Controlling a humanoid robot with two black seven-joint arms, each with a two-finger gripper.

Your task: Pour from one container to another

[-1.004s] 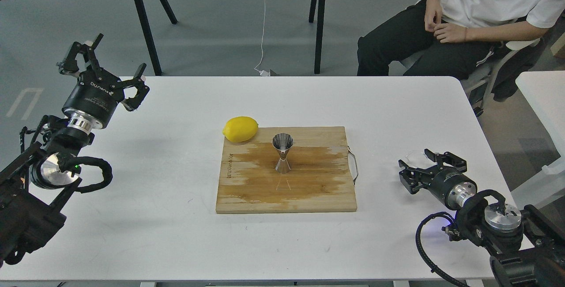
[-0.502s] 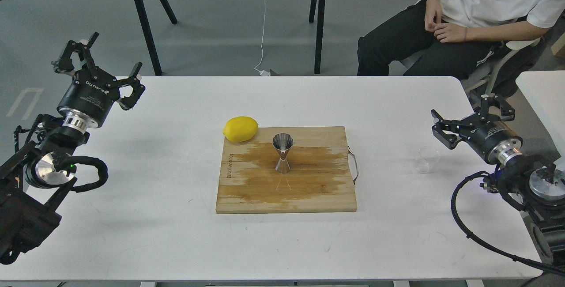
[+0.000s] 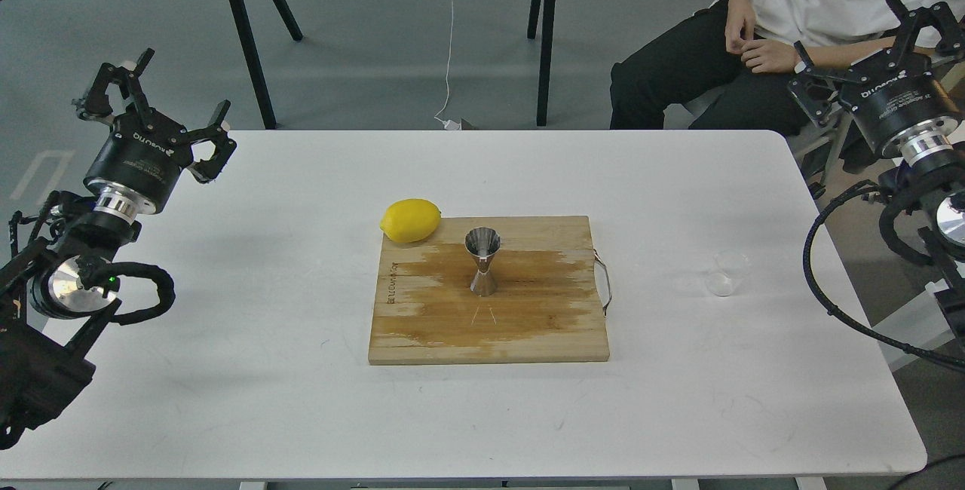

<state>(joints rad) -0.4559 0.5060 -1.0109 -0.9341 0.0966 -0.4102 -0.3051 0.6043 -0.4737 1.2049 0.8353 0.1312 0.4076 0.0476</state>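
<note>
jaws apart on left gripper, right gripper | glass cup faint, alone | jigger upright

Yellow lemon; steel jigger; stained wooden board.

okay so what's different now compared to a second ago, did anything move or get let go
The right gripper let go of the glass cup, then rose and pulled back off the table, open. The left gripper drifted slightly outward, open. The cup, jigger, lemon and cutting board stayed put.
</note>
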